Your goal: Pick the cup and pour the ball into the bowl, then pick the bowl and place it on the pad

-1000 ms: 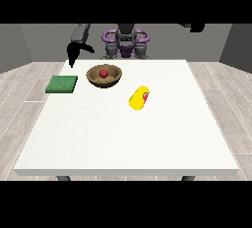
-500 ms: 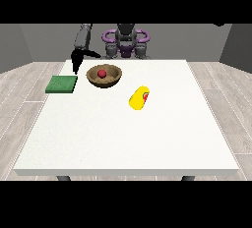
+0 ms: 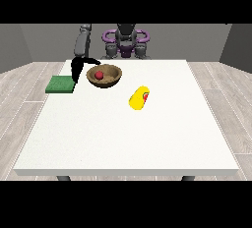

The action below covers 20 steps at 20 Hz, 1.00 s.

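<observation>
A brown bowl point(image 3: 104, 75) stands on the white table point(image 3: 128, 133) at the back, left of centre, with a red ball point(image 3: 99, 74) inside it. A yellow cup point(image 3: 139, 98) lies on its side to the bowl's right, nearer the camera, its mouth showing red. A green pad point(image 3: 61, 84) lies flat to the left of the bowl. The hand at the view's left point(image 3: 78, 68) hangs between the pad and the bowl, close to the bowl's left rim, its fingers spread towards the bowl and holding nothing. No other hand shows.
The robot's purple and grey torso point(image 3: 126, 42) stands behind the table's far edge. A grey arm point(image 3: 82, 39) comes down to the hand from the upper left. Wooden floor surrounds the table.
The hand at the view's left has come down and moved right, from above the table's back left corner to just beside the bowl's left rim. Bowl, cup and pad have stayed put, but the ball has rolled left inside the bowl.
</observation>
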Each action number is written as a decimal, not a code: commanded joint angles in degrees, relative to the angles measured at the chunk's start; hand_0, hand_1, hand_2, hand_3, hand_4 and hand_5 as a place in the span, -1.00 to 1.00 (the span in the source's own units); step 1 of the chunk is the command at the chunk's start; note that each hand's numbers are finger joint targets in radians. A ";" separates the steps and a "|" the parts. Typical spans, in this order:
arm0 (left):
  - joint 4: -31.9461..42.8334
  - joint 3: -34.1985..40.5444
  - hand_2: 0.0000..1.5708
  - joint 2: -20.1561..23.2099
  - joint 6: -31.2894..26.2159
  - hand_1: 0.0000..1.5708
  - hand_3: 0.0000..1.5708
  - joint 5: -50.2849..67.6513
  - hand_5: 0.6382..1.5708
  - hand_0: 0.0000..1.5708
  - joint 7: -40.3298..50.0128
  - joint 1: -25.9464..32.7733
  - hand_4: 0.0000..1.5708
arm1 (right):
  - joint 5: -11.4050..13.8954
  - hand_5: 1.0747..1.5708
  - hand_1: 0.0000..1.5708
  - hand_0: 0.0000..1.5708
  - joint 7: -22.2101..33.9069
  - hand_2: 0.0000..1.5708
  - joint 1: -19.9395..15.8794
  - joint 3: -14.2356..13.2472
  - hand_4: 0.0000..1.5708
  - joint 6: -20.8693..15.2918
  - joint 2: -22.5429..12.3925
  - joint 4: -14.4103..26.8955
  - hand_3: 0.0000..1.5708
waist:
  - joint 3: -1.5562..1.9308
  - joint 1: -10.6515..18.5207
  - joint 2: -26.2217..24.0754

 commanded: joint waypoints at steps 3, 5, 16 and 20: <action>-1.73 1.00 -1.00 4.33 -2.00 -1.00 -1.00 4.42 0.99 -1.00 4.28 -2.84 -0.87 | -1.40 0.99 -1.00 -1.00 -8.29 -1.00 -0.45 -2.35 -1.00 2.20 0.05 7.08 -1.00 | 0.03 1.72 4.36; -2.07 0.86 -1.00 1.81 -2.19 -1.00 -1.00 4.60 0.99 -1.00 1.72 1.48 -0.85 | -1.03 0.99 -1.00 -1.00 -9.28 -1.00 1.02 -1.55 -1.00 2.52 1.10 8.12 -1.00 | -0.01 1.19 2.75; -6.59 0.76 -1.00 3.43 -0.39 -1.00 -1.00 7.19 1.00 -1.00 4.15 -2.02 -1.00 | -8.53 0.64 -0.10 -0.10 -5.15 -1.00 0.16 -6.62 -0.12 7.39 2.78 15.55 -1.00 | 0.08 4.63 7.66; -7.49 0.20 -1.00 2.53 0.69 -1.00 -1.00 8.80 1.00 -1.00 5.76 -5.32 -1.00 | -2.74 0.99 1.00 1.00 -4.91 1.00 0.16 -4.55 0.21 0.01 -1.70 15.66 0.41 | 0.01 6.51 9.99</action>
